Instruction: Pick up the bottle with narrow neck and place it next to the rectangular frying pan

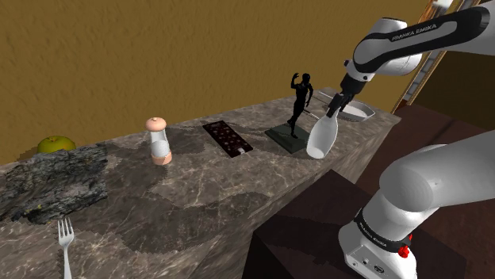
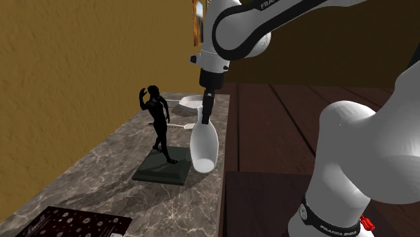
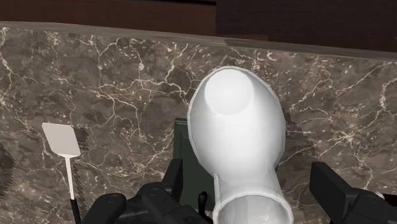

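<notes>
A white bottle with a narrow neck [image 1: 320, 135] [image 2: 204, 145] [image 3: 236, 127] leans close beside the black statue's plinth, near the counter's front edge, neck uppermost. My gripper [image 1: 335, 107] [image 2: 206, 111] [image 3: 248, 173] is at its neck. In the wrist view the fingers stand apart on either side of the neck with a gap to it, so the gripper is open. Whether the bottle's base rests on the counter I cannot tell. The pale rectangular frying pan [image 1: 358, 112] [image 2: 190, 102] lies just beyond, at the counter's end.
A black figure statue [image 1: 300, 99] [image 2: 158, 121] stands on a dark plinth. A white spatula [image 3: 62, 140] lies between bottle and pan. Further along the marble counter [image 1: 198, 198] are a dark patterned tray [image 1: 227, 138], a pink-capped shaker [image 1: 159, 141], a fork [image 1: 66, 246] and a dark slab [image 1: 51, 182].
</notes>
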Tool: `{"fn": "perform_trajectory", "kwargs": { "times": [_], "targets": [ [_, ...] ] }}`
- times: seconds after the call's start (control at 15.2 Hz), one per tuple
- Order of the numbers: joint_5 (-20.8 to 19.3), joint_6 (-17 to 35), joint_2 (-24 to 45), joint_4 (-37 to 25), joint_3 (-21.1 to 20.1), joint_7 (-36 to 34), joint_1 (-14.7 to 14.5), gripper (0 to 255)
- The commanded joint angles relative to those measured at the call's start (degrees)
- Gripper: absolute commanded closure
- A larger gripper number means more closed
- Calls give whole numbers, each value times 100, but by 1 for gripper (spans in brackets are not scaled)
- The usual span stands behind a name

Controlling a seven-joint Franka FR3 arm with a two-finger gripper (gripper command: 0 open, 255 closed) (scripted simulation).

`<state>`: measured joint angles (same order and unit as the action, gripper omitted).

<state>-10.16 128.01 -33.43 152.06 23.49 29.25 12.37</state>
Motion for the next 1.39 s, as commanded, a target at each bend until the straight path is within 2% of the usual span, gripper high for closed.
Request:
{"fn": "perform_trajectory", "kwargs": {
  "times": [0.0,0.26,0.33,0.92,1.32],
  "targets": [
    [-1,19,3,14,-1,-4,-1,0],
    [0,17,2,13,-1,-4,-1,0],
    [0,17,2,13,-1,-4,-1,255],
    [-1,19,3,14,-1,-4,-1,255],
    [37,-513,-194,-323,-112,-42,-2,255]
  ]
}}
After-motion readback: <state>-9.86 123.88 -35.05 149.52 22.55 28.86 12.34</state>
